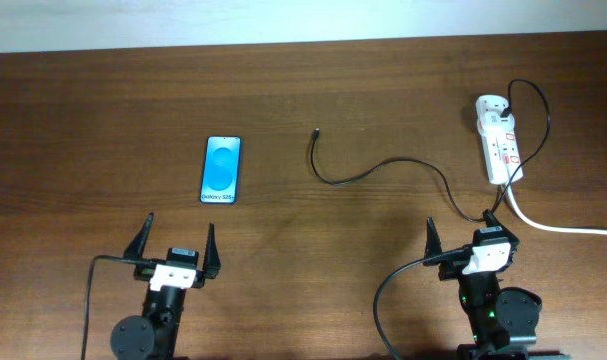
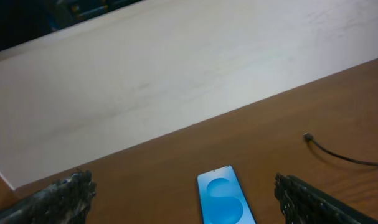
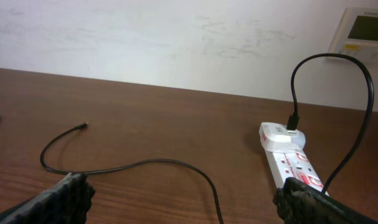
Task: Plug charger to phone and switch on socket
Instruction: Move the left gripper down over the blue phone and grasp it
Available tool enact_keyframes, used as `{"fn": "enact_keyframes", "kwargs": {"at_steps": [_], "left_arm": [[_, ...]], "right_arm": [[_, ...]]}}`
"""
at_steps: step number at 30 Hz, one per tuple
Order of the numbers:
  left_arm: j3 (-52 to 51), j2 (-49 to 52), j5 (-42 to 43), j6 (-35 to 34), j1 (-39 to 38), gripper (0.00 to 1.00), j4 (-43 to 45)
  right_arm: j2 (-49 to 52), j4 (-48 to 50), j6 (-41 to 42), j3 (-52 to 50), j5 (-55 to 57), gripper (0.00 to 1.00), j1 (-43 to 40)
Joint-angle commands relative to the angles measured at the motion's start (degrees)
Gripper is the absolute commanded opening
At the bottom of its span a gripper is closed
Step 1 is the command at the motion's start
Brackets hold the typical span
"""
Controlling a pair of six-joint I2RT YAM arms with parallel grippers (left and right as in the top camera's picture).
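The phone (image 1: 221, 170) lies flat on the table, blue screen up, ahead of my left gripper (image 1: 176, 243), which is open and empty; it also shows in the left wrist view (image 2: 224, 198) between the fingers' line of sight. The charger cable (image 1: 383, 168) curves across the table, its free tip (image 1: 316, 131) to the right of the phone; it shows in the right wrist view (image 3: 145, 164), tip (image 3: 84, 126). Its other end is plugged into an adapter on the socket (image 1: 498, 140), (image 3: 289, 162) at far right. My right gripper (image 1: 466, 238) is open and empty.
A thick white cord (image 1: 563, 228) runs from the socket off the right edge. A pale wall (image 3: 176, 37) stands behind the table's far edge, with a white wall unit (image 3: 365, 30) at upper right.
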Motion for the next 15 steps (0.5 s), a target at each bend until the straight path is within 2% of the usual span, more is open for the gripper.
{"fn": "enact_keyframes", "kwargs": {"at_steps": [1,6,9,13,15], "left_arm": [[4.33,4.22,-1.44,-1.01,0.33,0.99,0.42],[12.33,16.5,-0.37,-0.98,0.33,0.99,3.26],[22.58,29.29,2.6,-0.96,0.33,0.99,1.84],[35.3,42.99,8.09,-1.01,0.33,0.99,-7.54],[45.62,53.42,11.28,-1.01,0.33,0.99,-14.78]], "right_arm": [[-0.48,-0.33,0.39,-0.31,0.11,0.98,0.52],[-0.48,-0.33,0.39,-0.31,0.11,0.98,0.52],[-0.48,-0.33,0.39,-0.31,0.11,0.98,0.52],[-0.48,-0.33,0.39,-0.31,0.11,0.98,0.52],[-0.48,-0.33,0.39,-0.31,0.11,0.98,0.52]]}}
